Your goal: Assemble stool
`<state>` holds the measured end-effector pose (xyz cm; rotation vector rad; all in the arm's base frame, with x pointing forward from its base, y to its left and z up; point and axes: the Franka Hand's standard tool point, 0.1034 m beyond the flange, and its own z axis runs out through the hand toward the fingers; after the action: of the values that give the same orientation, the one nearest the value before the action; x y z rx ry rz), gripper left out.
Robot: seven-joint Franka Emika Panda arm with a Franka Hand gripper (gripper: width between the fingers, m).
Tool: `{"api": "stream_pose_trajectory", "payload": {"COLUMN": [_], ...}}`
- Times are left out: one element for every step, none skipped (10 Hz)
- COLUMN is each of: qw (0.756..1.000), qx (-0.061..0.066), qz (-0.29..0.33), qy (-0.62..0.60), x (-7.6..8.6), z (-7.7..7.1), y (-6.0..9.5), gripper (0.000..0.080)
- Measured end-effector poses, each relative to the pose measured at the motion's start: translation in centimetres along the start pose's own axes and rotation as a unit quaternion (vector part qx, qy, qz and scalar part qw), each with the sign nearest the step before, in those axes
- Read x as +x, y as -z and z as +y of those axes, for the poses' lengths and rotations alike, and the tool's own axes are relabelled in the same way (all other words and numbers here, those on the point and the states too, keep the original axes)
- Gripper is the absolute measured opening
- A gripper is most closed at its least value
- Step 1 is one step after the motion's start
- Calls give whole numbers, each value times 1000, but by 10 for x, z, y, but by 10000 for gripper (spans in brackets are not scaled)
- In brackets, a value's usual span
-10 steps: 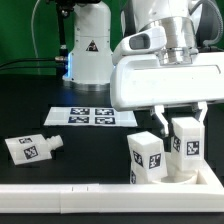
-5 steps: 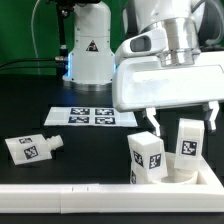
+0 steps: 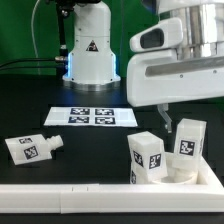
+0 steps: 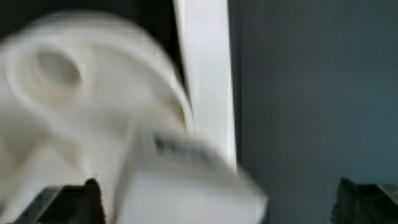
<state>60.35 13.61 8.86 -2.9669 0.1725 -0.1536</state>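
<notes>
We find the gripper (image 3: 192, 112) raised on the exterior view's right, its jaws spread wide with nothing held. One light grey finger (image 3: 163, 123) shows there, clear of the parts below. In the wrist view the fingertips (image 4: 68, 206) sit far apart, and the white shapes between them are too blurred for us to name.

Just below the gripper, the upright leg (image 3: 188, 140) stands on the round seat (image 3: 183, 174), leaning a little. The second leg (image 3: 146, 158) stands just beside it, toward the exterior view's left. The seat lies near the long white rail (image 3: 70, 198) along the near edge.

Well apart, on the exterior view's left, the loose leg (image 3: 30, 148) lies on its side on the black table (image 3: 30, 105). Farther back lies the marker board (image 3: 92, 117), and beyond it the robot base (image 3: 90, 50).
</notes>
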Motion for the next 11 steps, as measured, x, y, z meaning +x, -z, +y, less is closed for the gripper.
{"api": "stream_pose_trajectory", "payload": {"qw": [1000, 1000, 999, 993, 990, 989, 989, 989, 989, 986, 978], "qx": [2, 2, 0, -12, -10, -8, -8, -8, -8, -9, -13], "qz": [-15, -11, -21, -63, -55, -51, -52, -52, -53, -53, -54], "qy": [-2, -2, -23, -100, -131, -138, -136, -136, -137, -156, -203], "x": [3, 4, 4, 10, 24, 23, 22, 22, 22, 21, 18], "z": [-1, -1, 2, 10, 14, 20, 18, 17, 18, 16, 12], "y": [3, 3, 2, 3, 1, -2, -2, -2, -3, -4, -6], "gripper": [649, 649, 649, 649, 649, 649, 649, 649, 649, 649, 649]}}
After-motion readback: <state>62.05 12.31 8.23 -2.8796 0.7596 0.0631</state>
